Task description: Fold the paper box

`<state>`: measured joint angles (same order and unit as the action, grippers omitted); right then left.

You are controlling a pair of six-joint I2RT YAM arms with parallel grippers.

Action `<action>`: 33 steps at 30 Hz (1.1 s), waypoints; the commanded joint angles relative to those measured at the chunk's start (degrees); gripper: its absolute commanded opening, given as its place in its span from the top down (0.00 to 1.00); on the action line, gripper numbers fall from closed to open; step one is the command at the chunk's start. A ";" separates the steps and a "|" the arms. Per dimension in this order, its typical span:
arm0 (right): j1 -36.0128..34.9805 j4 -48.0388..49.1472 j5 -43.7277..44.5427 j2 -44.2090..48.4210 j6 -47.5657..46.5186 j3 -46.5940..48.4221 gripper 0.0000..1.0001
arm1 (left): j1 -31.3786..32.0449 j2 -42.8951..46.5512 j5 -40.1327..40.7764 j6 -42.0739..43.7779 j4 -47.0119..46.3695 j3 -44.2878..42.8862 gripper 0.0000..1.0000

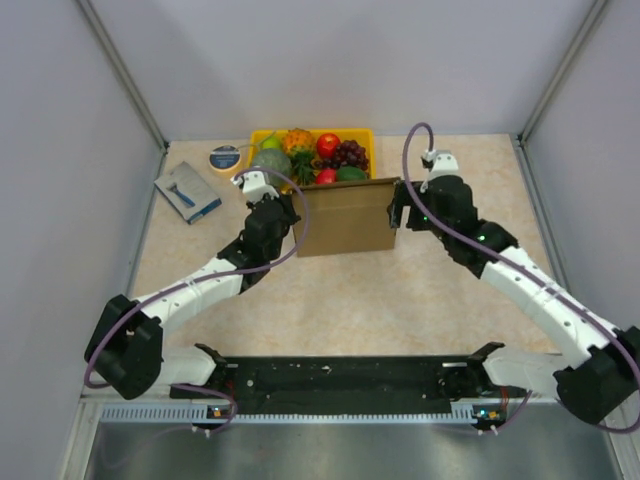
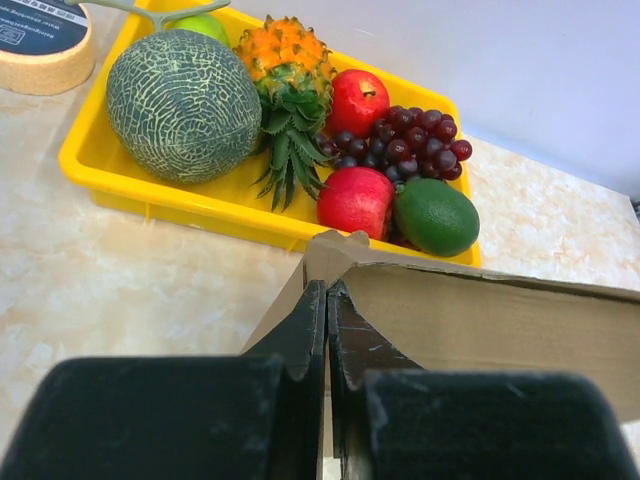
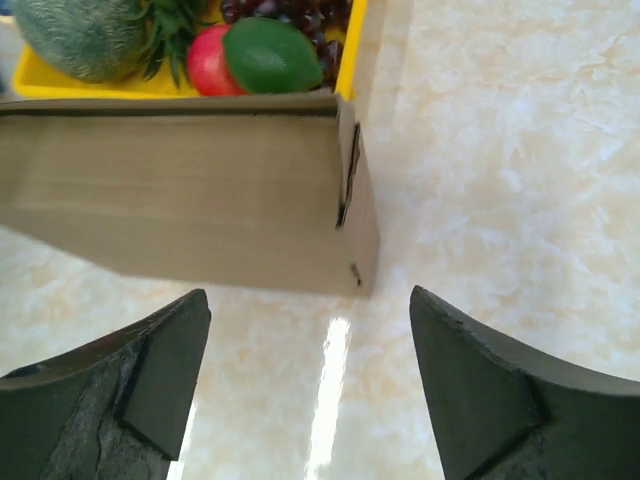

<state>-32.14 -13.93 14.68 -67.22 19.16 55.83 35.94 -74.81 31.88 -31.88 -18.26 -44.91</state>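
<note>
- Paper box (image 1: pixel 345 217) sits mid-table on the beige marbled tabletop (image 1: pixel 330 310), with grey walls on three sides.
- Its far edge lies just beside the yellow fruit tray (image 2: pixel 150 195); bare tabletop stretches on its near side.
- Left gripper (image 2: pixel 327 290) is clenched at the box's left corner, possibly pinching cardboard; I cannot tell.
- Right gripper (image 3: pixel 310 295) is released, its jaws spread and apart from the box's right end.

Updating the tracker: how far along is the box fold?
Looks formed: paper box has walls up, top panel still raised. In hand: left gripper shut at its left corner; right gripper open, clear of the right end. Left: possibly tucking the right-end tab; can't tell.
</note>
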 commanded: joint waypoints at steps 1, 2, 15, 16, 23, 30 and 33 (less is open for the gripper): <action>0.32 -23.94 -5.96 2.65 2.89 17.32 0.19 | 0.36 -2.19 -1.29 -0.38 12.90 3.77 1.00; 0.76 -23.77 -10.76 0.53 6.91 20.16 0.19 | 0.44 -2.01 -1.29 -0.90 13.07 4.12 1.00; 4.45 -4.99 -36.28 -34.90 43.41 44.11 0.65 | 0.53 -1.39 -1.82 0.32 12.37 5.53 1.00; 4.46 -3.74 -37.25 -34.91 44.46 40.88 0.66 | 0.53 -1.48 -1.82 0.41 12.63 5.18 1.00; 4.54 9.70 -36.38 -27.35 46.05 20.74 0.70 | 0.62 1.15 -5.33 3.05 13.34 5.44 0.98; 5.16 22.90 -39.46 -26.38 47.38 10.53 0.72 | 0.53 13.52 -17.45 1.39 27.21 3.51 0.34; 5.33 20.97 -38.76 -24.98 45.10 10.79 0.72 | -1.39 23.44 -23.42 -2.39 32.48 2.81 0.31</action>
<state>-27.46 4.89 -24.16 -93.71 66.67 67.13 36.27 -61.43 18.70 -30.74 1.17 -41.56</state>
